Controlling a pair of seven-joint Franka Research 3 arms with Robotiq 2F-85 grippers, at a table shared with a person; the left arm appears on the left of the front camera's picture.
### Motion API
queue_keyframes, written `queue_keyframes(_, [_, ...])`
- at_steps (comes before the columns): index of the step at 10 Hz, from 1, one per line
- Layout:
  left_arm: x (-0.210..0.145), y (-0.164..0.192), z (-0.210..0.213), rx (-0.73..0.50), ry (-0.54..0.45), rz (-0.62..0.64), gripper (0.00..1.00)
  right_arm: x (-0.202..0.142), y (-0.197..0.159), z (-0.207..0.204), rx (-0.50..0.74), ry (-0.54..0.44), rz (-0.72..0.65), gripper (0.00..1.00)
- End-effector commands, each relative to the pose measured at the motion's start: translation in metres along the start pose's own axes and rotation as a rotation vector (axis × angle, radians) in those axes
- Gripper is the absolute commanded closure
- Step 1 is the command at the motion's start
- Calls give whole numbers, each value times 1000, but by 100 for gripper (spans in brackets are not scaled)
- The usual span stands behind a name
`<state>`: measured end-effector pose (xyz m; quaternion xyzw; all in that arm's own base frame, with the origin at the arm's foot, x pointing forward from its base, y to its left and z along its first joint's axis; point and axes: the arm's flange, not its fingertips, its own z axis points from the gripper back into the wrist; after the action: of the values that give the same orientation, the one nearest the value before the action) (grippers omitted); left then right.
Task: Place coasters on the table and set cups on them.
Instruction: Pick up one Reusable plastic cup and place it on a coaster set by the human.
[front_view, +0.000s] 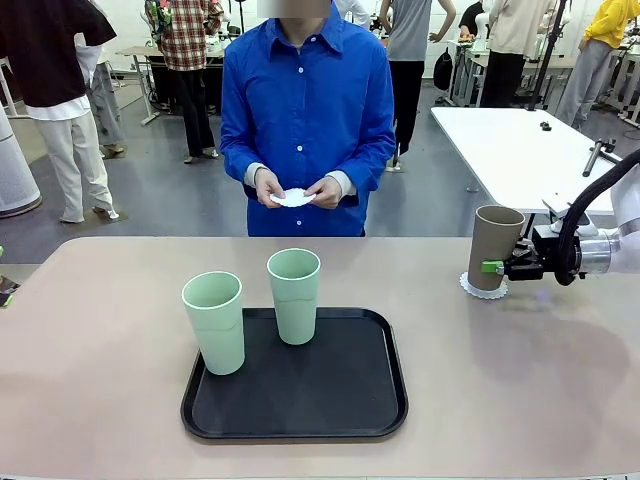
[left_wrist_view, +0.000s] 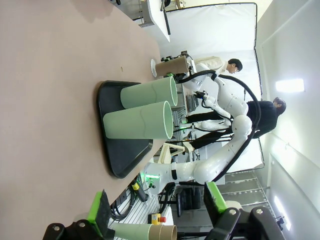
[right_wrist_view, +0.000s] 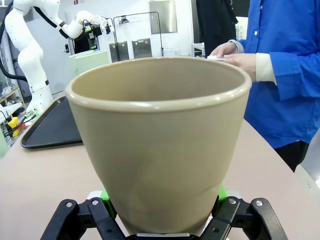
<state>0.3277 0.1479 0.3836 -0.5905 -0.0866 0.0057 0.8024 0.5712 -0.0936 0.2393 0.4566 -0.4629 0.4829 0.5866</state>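
A brown cup (front_view: 497, 245) stands upright at the table's (front_view: 100, 300) right side, its base on a white scalloped coaster (front_view: 483, 289). My right gripper (front_view: 497, 267) is shut on the cup's lower part, with the green pads on both sides. In the right wrist view the brown cup (right_wrist_view: 160, 140) sits between the fingers (right_wrist_view: 106, 196). Two mint green cups (front_view: 214, 322) (front_view: 294, 295) stand on the black tray (front_view: 296, 385). The person holds another coaster (front_view: 293, 198) in both hands. My left gripper (left_wrist_view: 156, 207) is open and holds nothing, well away from the mint cups (left_wrist_view: 141, 126).
The black tray takes up the table's middle near my side. Bare tabletop lies left of the tray and between the tray and the brown cup. The person in a blue shirt (front_view: 305, 110) stands at the far edge. A white table (front_view: 520, 150) stands behind at the right.
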Motion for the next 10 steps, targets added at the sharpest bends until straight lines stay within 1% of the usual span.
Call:
queue_keyframes(1, [-1,-1,1,-11,-8,-6,0,-5,-9,1,15,20,19,19])
queue_keyframes(10, [-1,-1,1,-11,-8,-6,0,-13,-15,4,12,7,24,19])
